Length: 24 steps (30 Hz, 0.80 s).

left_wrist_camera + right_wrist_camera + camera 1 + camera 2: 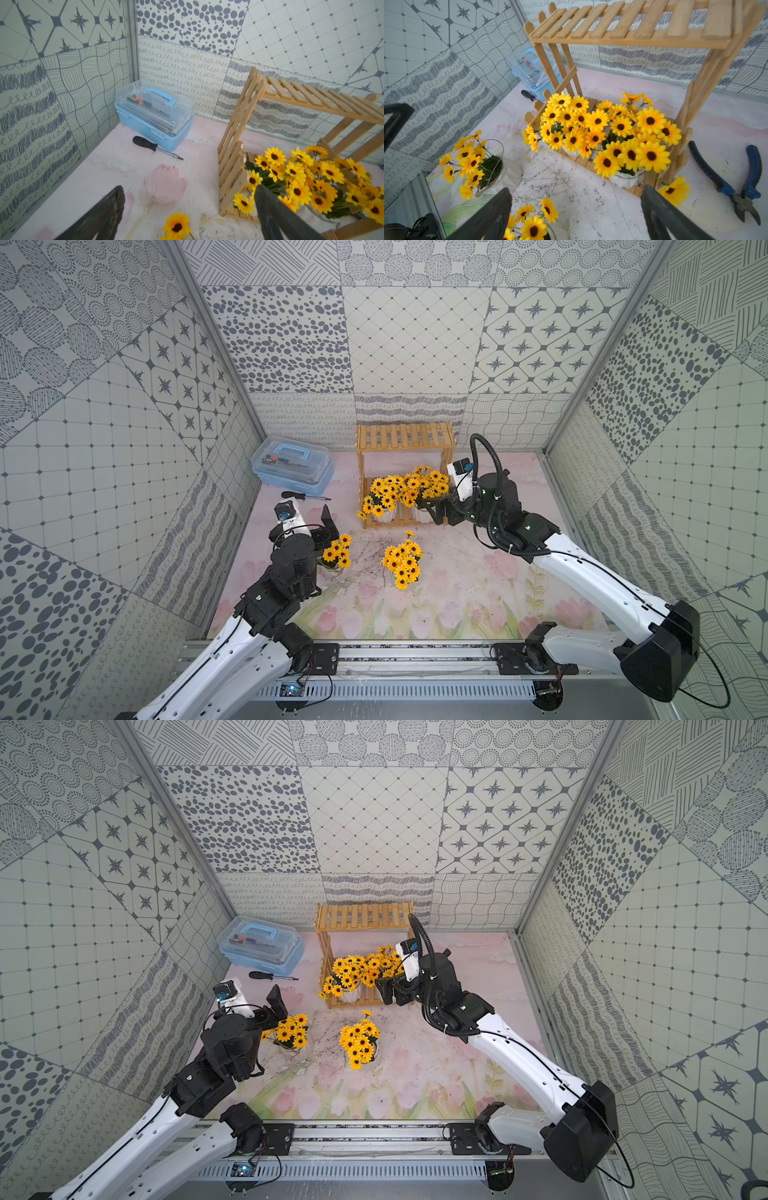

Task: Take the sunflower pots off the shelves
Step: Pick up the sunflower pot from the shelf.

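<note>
Right claw [435, 510]: hovering released, jaws spread wide, gripping nothing, at the right end of the shelves [405, 435], beside the lower tier. Left claw [189, 188]: also released, hanging near the desk's left edge. Desk [457, 597]: carrying a pink flower print, sitting inside grey-patterned wall panels [291, 344]. Right shelf pot [432, 483]: sitting on the lower tier just beside the right claw; left shelf pot [386, 515]: sitting alongside. Left desk pot [337, 552], centre desk pot [402, 562]: resting on the desk, near the left claw and mid-desk.
</note>
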Each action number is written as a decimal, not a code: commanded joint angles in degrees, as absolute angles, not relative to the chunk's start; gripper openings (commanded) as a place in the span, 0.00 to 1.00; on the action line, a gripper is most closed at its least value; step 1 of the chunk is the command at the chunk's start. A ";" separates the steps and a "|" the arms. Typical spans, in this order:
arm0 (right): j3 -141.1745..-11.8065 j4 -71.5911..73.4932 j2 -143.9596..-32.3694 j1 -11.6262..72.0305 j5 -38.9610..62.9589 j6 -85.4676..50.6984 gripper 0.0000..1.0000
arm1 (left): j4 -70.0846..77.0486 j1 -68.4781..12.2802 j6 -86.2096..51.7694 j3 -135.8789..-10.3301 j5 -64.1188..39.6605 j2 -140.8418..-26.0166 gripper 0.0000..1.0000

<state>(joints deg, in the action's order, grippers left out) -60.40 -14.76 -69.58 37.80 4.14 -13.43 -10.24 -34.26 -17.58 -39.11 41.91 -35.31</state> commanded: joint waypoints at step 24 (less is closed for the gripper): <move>-40.50 10.83 -78.05 50.98 -25.09 -28.15 0.98 | 7.23 -4.08 -24.21 -55.67 -22.80 -66.44 0.95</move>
<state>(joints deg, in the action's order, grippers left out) -41.52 5.67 -75.16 50.76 -22.09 -25.91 -2.55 -5.21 -17.96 -59.22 -9.91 -65.08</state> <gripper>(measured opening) 0.983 0.954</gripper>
